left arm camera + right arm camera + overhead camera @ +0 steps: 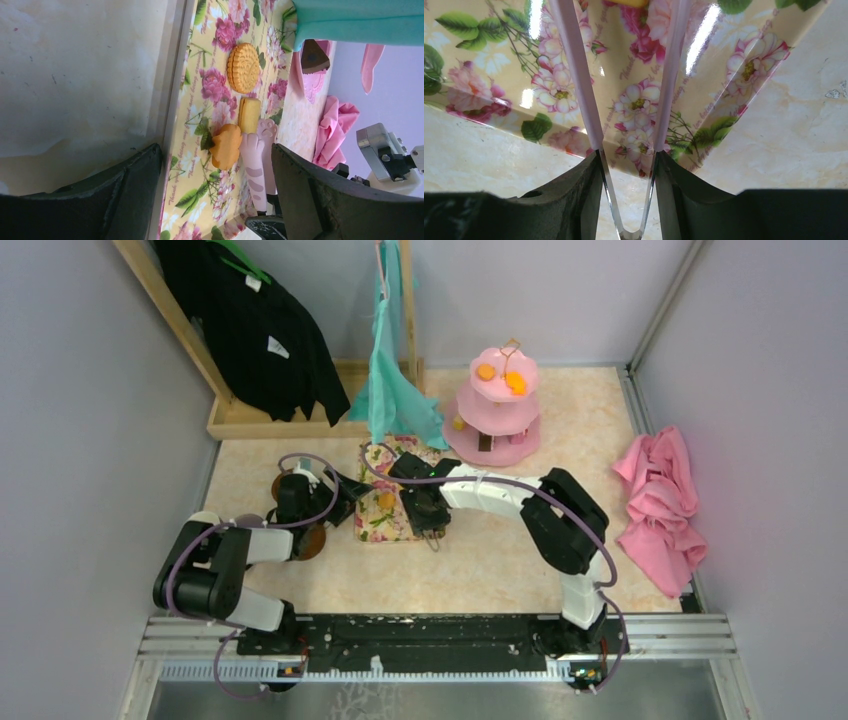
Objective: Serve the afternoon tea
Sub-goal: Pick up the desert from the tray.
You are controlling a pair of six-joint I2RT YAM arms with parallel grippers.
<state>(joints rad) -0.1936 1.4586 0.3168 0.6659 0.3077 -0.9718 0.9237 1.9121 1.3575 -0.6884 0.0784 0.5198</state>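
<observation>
A floral tray [372, 525] lies mid-table with a round orange biscuit [244, 67], a yellow bar [249, 115] and an orange leaf-shaped snack [226, 146] on it. My right gripper [427, 515] [628, 170] is closing on pink cat-paw tongs [579, 75], whose paw tips [256, 146] rest by the yellow bar and the orange snack. My left gripper [345, 500] [217, 200] is open and empty at the tray's left edge. The pink three-tier stand [497, 405] stands behind and holds orange snacks [486, 371] and a brown wedge [314, 56]. Two brown saucers [311, 542] lie by my left arm. I cannot make out the mugs.
A crumpled pink cloth [662, 502] lies at the right wall. A teal cloth [392, 380] hangs over the tray's far end. A black garment [255, 325] hangs on a wooden rack [280, 420] at the back left. Grey walls close three sides.
</observation>
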